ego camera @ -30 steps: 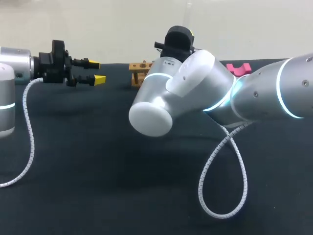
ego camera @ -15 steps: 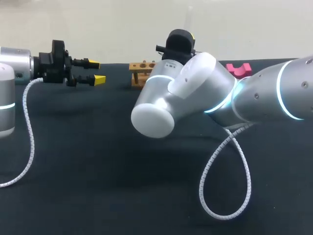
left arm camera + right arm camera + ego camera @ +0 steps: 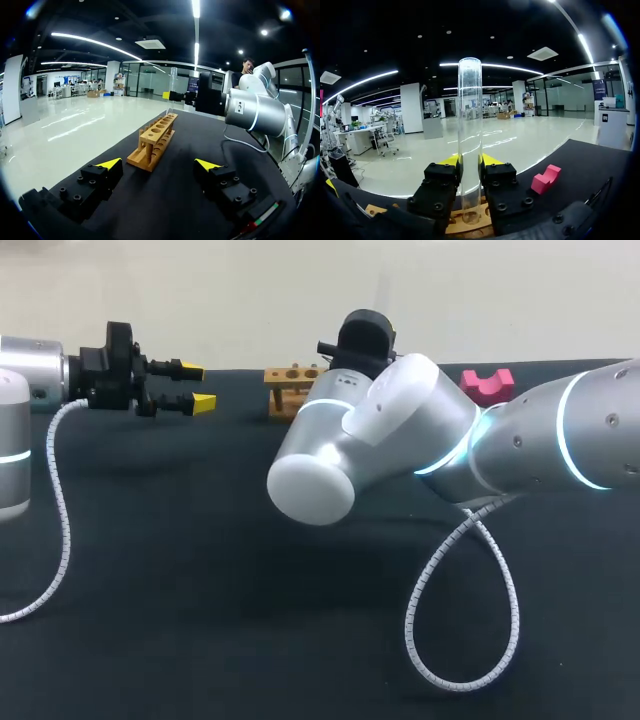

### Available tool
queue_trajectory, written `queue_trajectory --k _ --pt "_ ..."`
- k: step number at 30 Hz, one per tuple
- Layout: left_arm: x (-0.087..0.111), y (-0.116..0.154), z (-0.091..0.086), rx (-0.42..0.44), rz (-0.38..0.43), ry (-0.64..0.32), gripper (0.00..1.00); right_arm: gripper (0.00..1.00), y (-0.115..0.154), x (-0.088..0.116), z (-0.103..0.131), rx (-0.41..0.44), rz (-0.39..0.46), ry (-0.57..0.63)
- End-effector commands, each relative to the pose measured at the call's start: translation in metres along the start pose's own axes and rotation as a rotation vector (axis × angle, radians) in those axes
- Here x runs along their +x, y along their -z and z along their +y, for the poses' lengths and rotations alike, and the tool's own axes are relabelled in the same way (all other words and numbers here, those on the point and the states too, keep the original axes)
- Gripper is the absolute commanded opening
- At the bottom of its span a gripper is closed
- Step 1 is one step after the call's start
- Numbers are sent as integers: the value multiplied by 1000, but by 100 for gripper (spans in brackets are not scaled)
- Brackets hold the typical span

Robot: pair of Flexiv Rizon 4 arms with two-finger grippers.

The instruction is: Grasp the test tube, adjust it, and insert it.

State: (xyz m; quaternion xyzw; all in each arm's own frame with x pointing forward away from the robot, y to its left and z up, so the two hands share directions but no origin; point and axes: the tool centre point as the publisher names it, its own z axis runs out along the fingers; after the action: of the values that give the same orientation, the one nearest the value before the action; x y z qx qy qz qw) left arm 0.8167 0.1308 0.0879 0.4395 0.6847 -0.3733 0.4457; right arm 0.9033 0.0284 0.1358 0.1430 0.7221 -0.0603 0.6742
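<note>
Plainly, everything turns on how the test tube (image 3: 470,140) stands over the wooden rack (image 3: 469,226). The right jaws are closed on the tube from both sides, gripping its lower half. Its long axis is upright, running from 12 to 6 o'clock, open mouth up and rounded end down, directly above the rack under the jaws. Whether that end has already entered a hole or hangs just over one, I cannot tell. From the left wrist, the tube (image 3: 173,82) shows at the far end of the rack (image 3: 154,140), which runs lengthwise away from the left jaws. On the dark surface (image 3: 200,590) the rack (image 3: 290,380) sits at about 12 o'clock. The right arm (image 3: 400,430) reaches in beside it from 3 o'clock, and a pink block (image 3: 487,383) lies near 1 o'clock. The left jaws, out at 10 o'clock on the left arm (image 3: 40,370), are spread wide and hold nothing, well apart from the rack. By my judgement the right arm alone is placed to finish, with a straight descent along the tube's axis.
</note>
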Motion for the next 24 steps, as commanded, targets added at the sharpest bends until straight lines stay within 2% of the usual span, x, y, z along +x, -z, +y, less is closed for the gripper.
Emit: queue_trajectory --k 1,21,24 --pt "1 1 -1 -2 -4 -3 100 0 -2 6 3 -4 7 -3" --pt "1 1 -1 -2 -4 -3 100 0 0 31 -1 -10 63 3" --pt "1 1 -1 -2 -4 -3 100 15 -1 33 -2 -14 69 4"
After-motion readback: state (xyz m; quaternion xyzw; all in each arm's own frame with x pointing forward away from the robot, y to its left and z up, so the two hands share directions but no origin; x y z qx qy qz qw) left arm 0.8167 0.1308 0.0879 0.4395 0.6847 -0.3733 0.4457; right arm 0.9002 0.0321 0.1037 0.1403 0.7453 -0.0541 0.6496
